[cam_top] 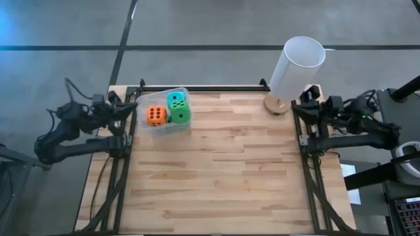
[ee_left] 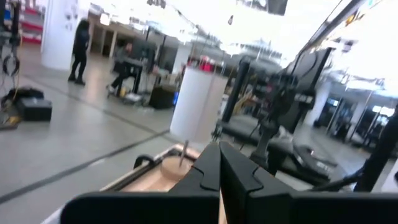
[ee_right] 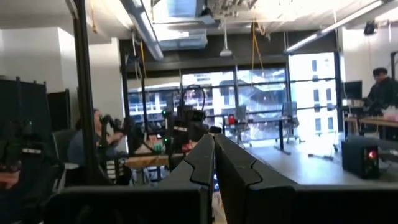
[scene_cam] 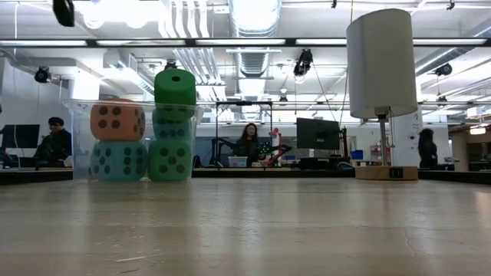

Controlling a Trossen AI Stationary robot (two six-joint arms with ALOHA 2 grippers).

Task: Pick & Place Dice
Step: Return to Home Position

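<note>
**Evidently, dice (cam_top: 180, 115) are sitting binned**

The dice are lying stacked inside the clear tub (cam_top: 142, 122) at the bench's (cam_top: 223, 170) back-left corner, so sorting is seemingly finished. Left hand (ee_left: 219, 147) and right hand (ee_right: 213, 137) are still moving, raised high at opposite bench edges, fingers pressed together, empty.

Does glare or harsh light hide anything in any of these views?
High view: even light, one glare patch on the floor off the table; the dice in the tub read plainly. Low view: bright ceiling strips, pips visible. Left wrist view: overhead light washes out the upper right behind the left pincer. Right wrist view: bright windows backlight the dark right pincer.
</note>
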